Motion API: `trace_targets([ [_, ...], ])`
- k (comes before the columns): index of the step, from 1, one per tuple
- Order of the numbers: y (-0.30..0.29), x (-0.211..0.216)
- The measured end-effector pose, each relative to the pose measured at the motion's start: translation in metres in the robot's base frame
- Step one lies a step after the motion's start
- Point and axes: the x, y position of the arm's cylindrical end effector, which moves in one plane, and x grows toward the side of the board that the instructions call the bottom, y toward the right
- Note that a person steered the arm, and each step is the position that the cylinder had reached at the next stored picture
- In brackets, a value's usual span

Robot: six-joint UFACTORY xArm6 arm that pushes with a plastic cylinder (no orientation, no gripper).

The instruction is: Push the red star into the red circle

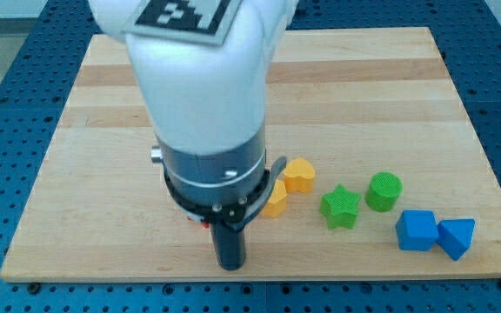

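Lab: perforated blue bench (24,52), wooden board (364,87)

Light was bright and even from above, with soft glare on the white arm housing (203,78). Shadows under the blocks were faint. The wooden board (364,78) was sharp; the near housing looked slightly soft
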Motion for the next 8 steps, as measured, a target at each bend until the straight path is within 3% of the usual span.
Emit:
trace_targets([
  [1,-0.025,-0.004],
  [2,-0.080,-0.054],
  [3,-0.107,-0.077],
  [4,-0.100,-0.077],
  [5,-0.049,-0.077],
  [7,-0.045,-0.076],
  [8,-0.031,-0.097],
])
